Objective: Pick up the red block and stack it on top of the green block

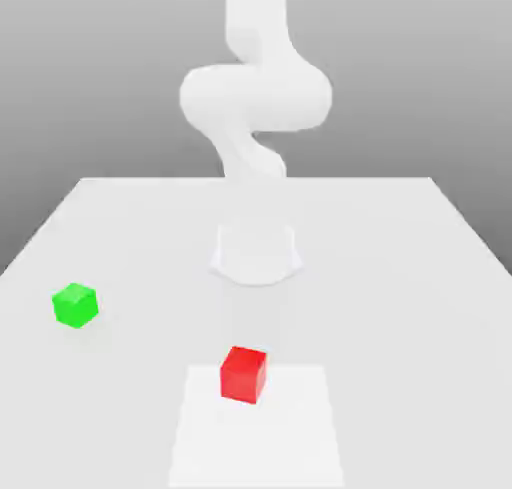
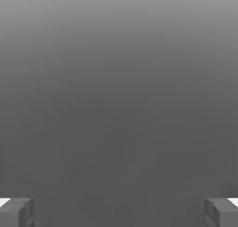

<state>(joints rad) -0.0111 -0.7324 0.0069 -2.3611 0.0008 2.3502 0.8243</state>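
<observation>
grey shading is being spread across the background, darker toward the far edge of a pale, flat table (image 1: pixel 380 267). near the table's middle, the rounded white base (image 1: pixel 256 255) of the arm (image 1: pixel 256 97) is being seen, with the arm's bulky white links being held above it. on the exterior view's left, the green block (image 1: pixel 76 305) is being supported by the tabletop, turned so that more than one face is being shown. closer to the camera, the red block (image 1: pixel 243 375) is being seen at the far edge of a brighter white patch (image 1: pixel 256 442), also turned at an angle. the two blocks are being kept well apart, with the red one being placed nearer the camera and farther toward the exterior view's right than the green one. in the hand view, the gripper (image 2: pixel 119 213) is being held open, its two dark fingers (image 2: pixel 23 213) being spread wide, with nothing being gripped between them.
</observation>
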